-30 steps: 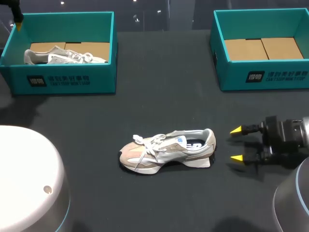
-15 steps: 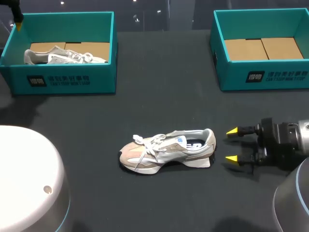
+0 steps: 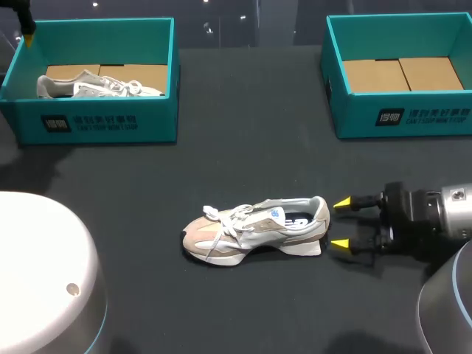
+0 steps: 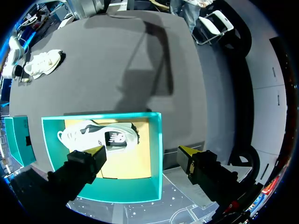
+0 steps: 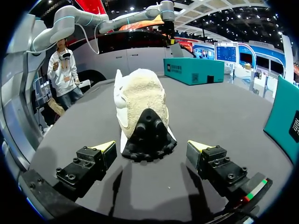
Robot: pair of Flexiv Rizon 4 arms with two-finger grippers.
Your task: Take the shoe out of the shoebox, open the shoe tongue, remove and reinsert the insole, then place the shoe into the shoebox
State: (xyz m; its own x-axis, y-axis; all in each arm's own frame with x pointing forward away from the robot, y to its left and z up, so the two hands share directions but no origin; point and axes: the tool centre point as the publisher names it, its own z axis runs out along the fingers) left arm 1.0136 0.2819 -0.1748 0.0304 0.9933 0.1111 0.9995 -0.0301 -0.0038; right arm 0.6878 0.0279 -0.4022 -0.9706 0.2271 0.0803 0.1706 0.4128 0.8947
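A beige and white shoe (image 3: 254,229) lies on its sole in the middle of the dark table, toe to the left, heel to the right. My right gripper (image 3: 341,223) is open, level with the table, its yellow tips just right of the heel without touching it. In the right wrist view the heel of the shoe (image 5: 142,112) stands straight ahead of the open gripper (image 5: 153,147). My left gripper (image 4: 140,151) hangs open high above the left teal shoebox (image 4: 156,144), which holds a second white shoe (image 4: 100,136). In the head view only one left fingertip (image 3: 28,35) shows at the top left corner.
The left teal shoebox (image 3: 96,122) with the second shoe (image 3: 96,85) stands at the back left. A second teal shoebox (image 3: 405,114), holding only cardboard, stands at the back right. My arms' pale bases (image 3: 44,280) fill the near corners.
My right gripper has slid left along the table toward the shoe's heel, still open. The shoe and the left arm have not moved.
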